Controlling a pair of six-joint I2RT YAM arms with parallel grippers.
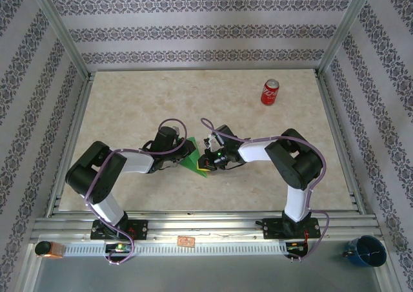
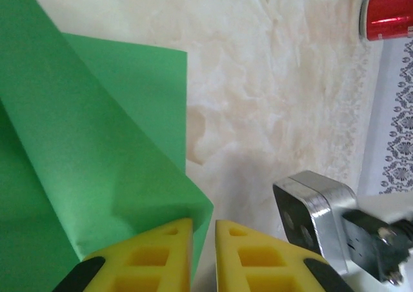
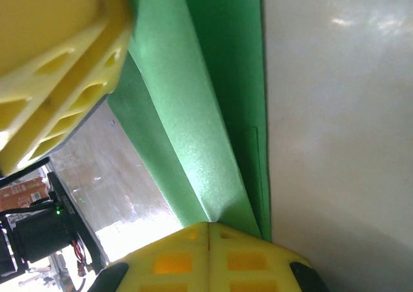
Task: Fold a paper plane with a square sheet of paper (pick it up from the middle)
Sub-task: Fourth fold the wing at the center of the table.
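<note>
Seemingly mid-fold, my right claw [image 3: 210,226] pinches the square sheet of paper [image 1: 197,164] by its crease at the top view's centre, left claw [image 2: 204,224] barely parted at its corner; next I'd flatten that crease.

i get bright, even light from above; soft shadows on table [image 1: 129,104]. right wrist view: white glare on table, sheen on green paper [image 3: 200,143], close foreground blurred.

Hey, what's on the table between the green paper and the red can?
Just bare marbled tabletop: in the left wrist view, nothing sits between the paper and the can.
</note>
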